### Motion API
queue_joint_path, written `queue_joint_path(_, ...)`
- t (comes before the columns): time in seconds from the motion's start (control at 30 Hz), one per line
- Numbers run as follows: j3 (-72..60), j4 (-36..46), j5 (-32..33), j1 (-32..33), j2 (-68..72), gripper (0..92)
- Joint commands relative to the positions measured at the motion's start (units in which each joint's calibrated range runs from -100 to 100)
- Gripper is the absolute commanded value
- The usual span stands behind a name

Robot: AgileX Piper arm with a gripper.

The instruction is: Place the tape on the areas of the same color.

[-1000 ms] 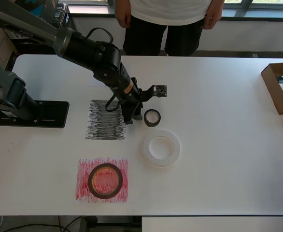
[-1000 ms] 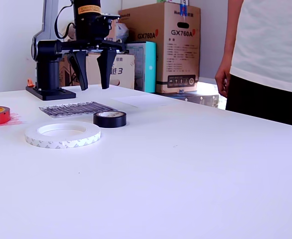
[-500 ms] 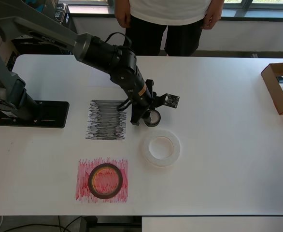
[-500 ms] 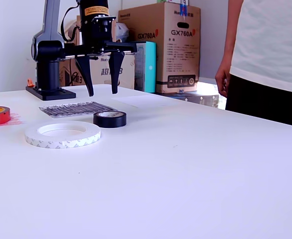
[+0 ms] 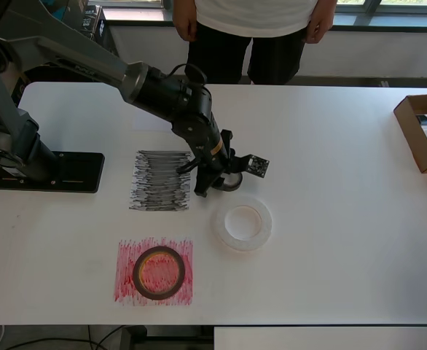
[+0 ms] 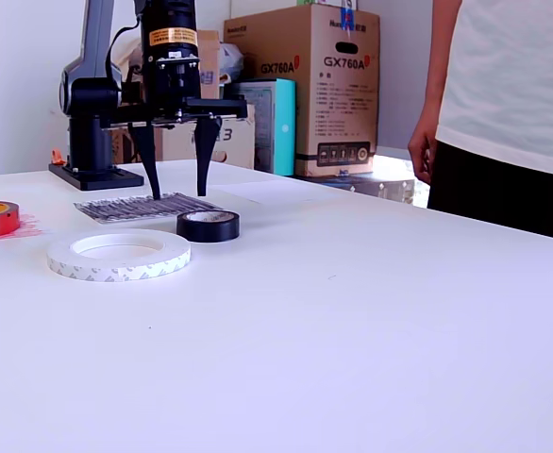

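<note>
Altogether 3 rolls, 3 patches are seen. Gripper (image 6: 176, 193) is spread wide, nothing held, apparently just behind black roll (image 6: 208, 225), which is beside black patch (image 5: 159, 181).

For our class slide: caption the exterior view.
Open gripper hangs behind the black tape roll, beside the black patch.

Since a second ago, the black two-fingered gripper (image 6: 176, 192) has come lower toward the white table (image 6: 352, 311). It first swung toward the exterior view's right, then back a little to the left. Its spread fingertips now hang just behind the small black tape roll (image 6: 208, 225), and in the overhead view the gripper now covers part of that roll (image 5: 230, 182).
</note>
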Motion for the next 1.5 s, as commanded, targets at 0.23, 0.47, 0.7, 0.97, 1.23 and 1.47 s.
queue_joint_path(0.23,-0.14,0.59,-0.5,-0.58,1.05,53.4)
queue_joint_path(0.47,-2.32,0.51,-0.25,-0.18,2.54,53.4)
queue_joint_path(0.7,-4.95,0.59,-0.58,-0.58,5.63,53.4)
queue_joint_path(0.97,-4.41,0.59,-0.66,-0.5,5.91,52.1)
queue_joint_path(1.23,-4.22,0.59,-0.66,-0.5,6.75,28.1)
queue_joint_path(1.47,-4.13,0.59,-0.66,-0.58,7.13,21.7)
